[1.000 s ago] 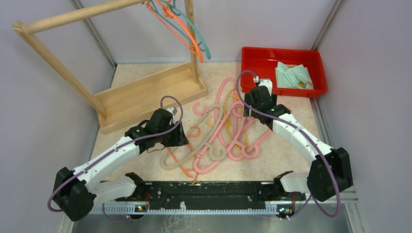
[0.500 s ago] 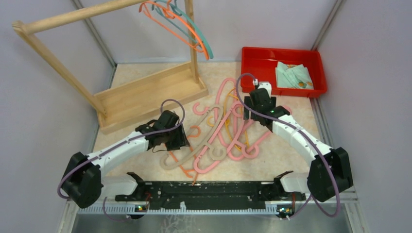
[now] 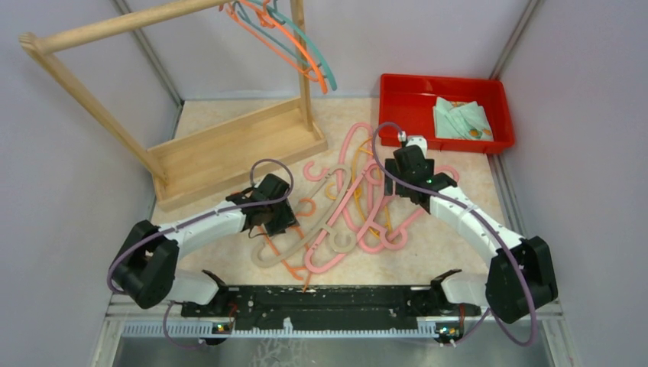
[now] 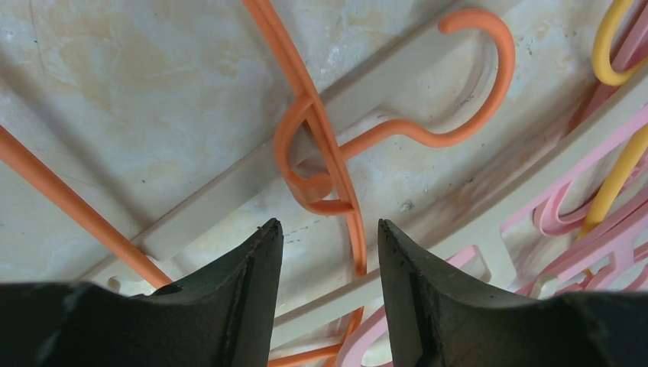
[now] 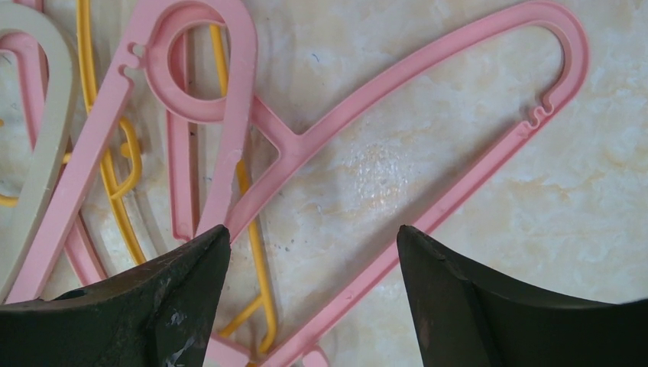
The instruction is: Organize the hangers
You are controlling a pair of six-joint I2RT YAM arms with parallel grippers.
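A tangle of pink, beige, orange and yellow hangers (image 3: 353,212) lies on the table's middle. Orange and teal hangers (image 3: 294,42) hang from the wooden rack's pole. My left gripper (image 3: 278,220) is at the pile's left edge, pointing down, open. In the left wrist view the left gripper (image 4: 328,229) hovers over an orange hanger (image 4: 325,157), just below its neck, and one orange arm runs between the fingers (image 4: 248,275) without contact. My right gripper (image 3: 399,170) is open over the pile's right side. In its wrist view the right gripper (image 5: 313,233) straddles a pink hanger (image 5: 428,222) and a yellow hanger (image 5: 258,267).
The wooden rack (image 3: 229,149) stands at the back left on its tray base. A red bin (image 3: 397,99) holding folded green cloth (image 3: 461,118) sits at the back right. Purple cables (image 3: 267,164) loop over both arms. Grey walls close in on both sides.
My left arm has moved mostly down, bringing its gripper lower and closer to the orange hanger. The right gripper has shifted slightly. The hanging hangers sway a little.
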